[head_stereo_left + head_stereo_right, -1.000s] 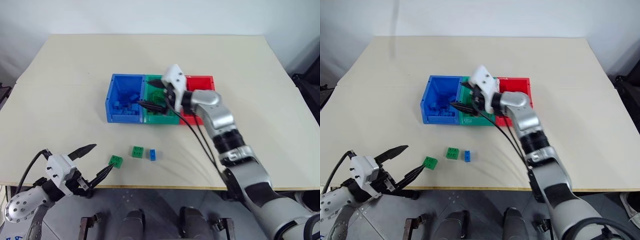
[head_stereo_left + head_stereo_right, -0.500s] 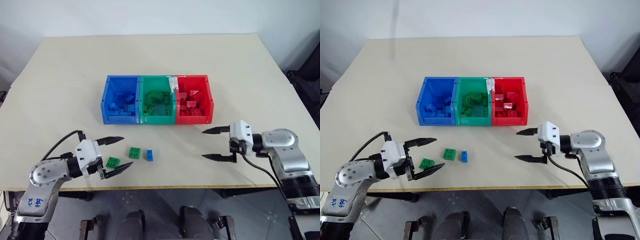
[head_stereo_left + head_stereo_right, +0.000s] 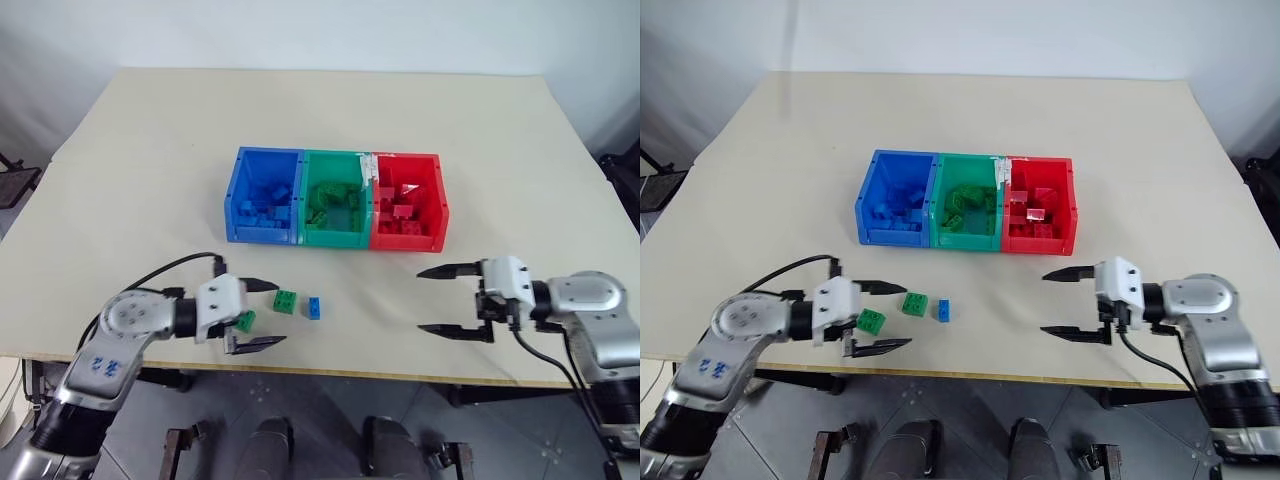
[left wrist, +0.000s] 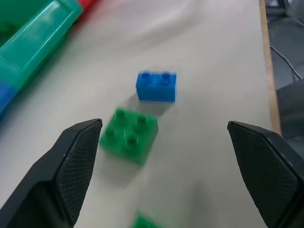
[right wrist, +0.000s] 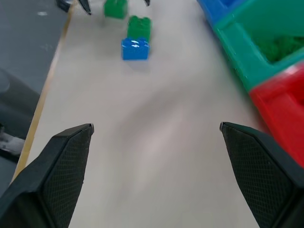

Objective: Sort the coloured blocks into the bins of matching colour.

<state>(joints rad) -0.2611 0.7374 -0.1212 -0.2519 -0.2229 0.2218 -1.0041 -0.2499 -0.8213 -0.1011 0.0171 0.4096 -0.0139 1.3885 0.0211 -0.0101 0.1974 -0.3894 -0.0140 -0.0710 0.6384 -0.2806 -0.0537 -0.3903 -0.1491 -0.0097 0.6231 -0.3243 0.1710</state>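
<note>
- The left gripper [image 3: 876, 316] hovers low over the near edge of the table [image 3: 760, 190], its two black fingers spread wide and holding nothing.
- A green block [image 3: 871, 321] lies on the table between those fingers; part of it is hidden behind the gripper's white body in the left eye view, and in the left wrist view only a sliver of it shows, cut off at the frame's edge.
- A second green block [image 4: 128, 135] lies just past the fingertips, and a blue block [image 4: 156, 86] sits just beside it, apart from it.
- The right gripper [image 3: 1067, 301] hangs over the table's near right part, well apart from the loose blocks, its fingers also wide apart and empty.
- The bins stand in a joined row near the table's middle: the blue bin [image 3: 872, 215], the green bin [image 3: 940, 215] and the red bin [image 3: 1068, 215].
- Each bin holds a heap of blocks of its own colour; the single pieces are too small and crowded to count.
- A pale patch sits on the rim between the green and red bins; what it is cannot be made out.
</note>
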